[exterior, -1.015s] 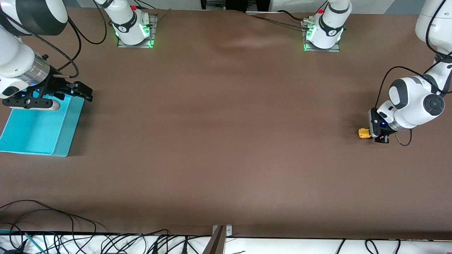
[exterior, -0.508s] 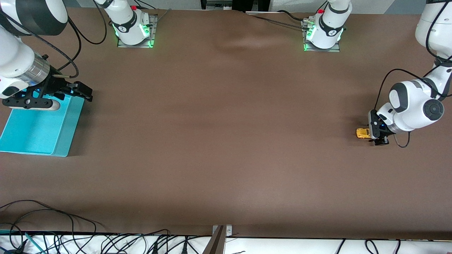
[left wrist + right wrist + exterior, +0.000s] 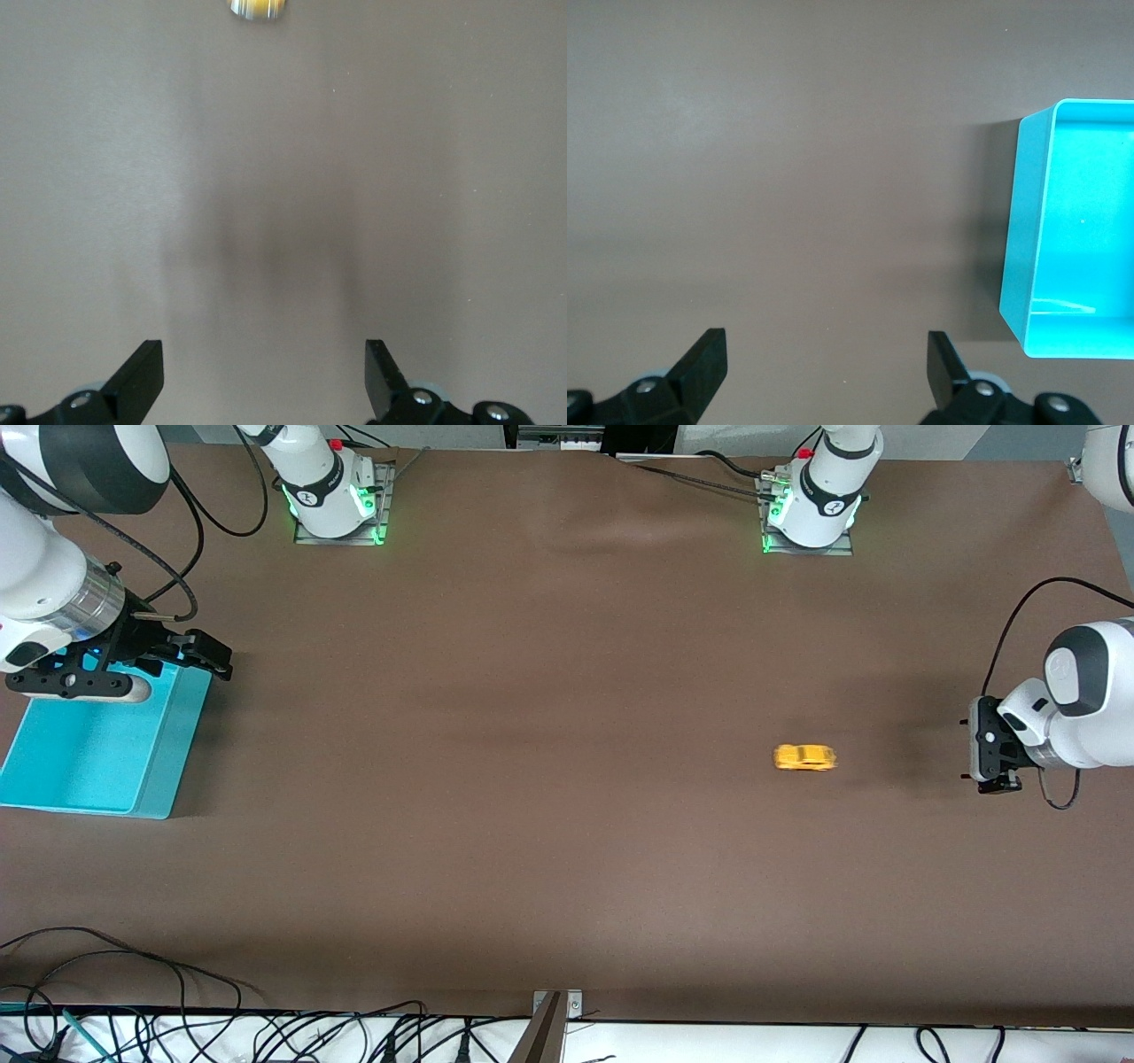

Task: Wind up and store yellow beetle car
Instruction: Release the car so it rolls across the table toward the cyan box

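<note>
The yellow beetle car [image 3: 804, 757] is on the brown table, blurred with motion, well clear of my left gripper [image 3: 973, 751] on the side toward the right arm's end. It also shows as a yellow blur in the left wrist view [image 3: 258, 8]. My left gripper [image 3: 264, 376] is open and empty, low over the table at the left arm's end. My right gripper [image 3: 213, 660] is open and empty, held over the corner of the turquoise bin [image 3: 168, 762]; in the right wrist view [image 3: 824, 367] the bin [image 3: 1028, 266] lies beside it.
The turquoise bin stands at the right arm's end of the table. The two arm bases [image 3: 332, 491] [image 3: 811, 505] stand along the table edge farthest from the front camera. Cables [image 3: 266, 1032] lie along the nearest edge.
My left gripper has let go of the car and drawn back toward the left arm's end. The car has rolled away toward the right arm's end. The right arm has not moved.
</note>
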Available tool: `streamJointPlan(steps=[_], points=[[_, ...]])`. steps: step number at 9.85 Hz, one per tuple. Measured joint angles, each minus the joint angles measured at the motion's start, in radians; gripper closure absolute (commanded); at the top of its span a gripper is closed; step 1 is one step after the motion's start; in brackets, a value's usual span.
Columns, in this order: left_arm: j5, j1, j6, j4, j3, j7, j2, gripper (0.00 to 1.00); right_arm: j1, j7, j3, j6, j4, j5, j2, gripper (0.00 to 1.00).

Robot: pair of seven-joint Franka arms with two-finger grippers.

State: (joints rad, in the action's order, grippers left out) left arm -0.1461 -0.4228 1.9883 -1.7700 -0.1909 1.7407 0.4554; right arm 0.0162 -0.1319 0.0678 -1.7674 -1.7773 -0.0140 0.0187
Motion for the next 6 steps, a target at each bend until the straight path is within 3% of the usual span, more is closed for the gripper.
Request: streamJointPlan(steps=[4, 6], points=[[0.002, 0.036, -0.244, 0.174, -0.053, -0.164, -0.002, 0.0, 0.0, 0.0, 0.0, 0.0, 0.0, 0.0, 0.0, 0.0], [0.002, 0.046, -0.316, 0.209, -0.083, -0.248, -0.002, 0.0, 0.0, 0.0, -0.001, 0.0, 0.0, 0.0, 0.0, 0.0]])
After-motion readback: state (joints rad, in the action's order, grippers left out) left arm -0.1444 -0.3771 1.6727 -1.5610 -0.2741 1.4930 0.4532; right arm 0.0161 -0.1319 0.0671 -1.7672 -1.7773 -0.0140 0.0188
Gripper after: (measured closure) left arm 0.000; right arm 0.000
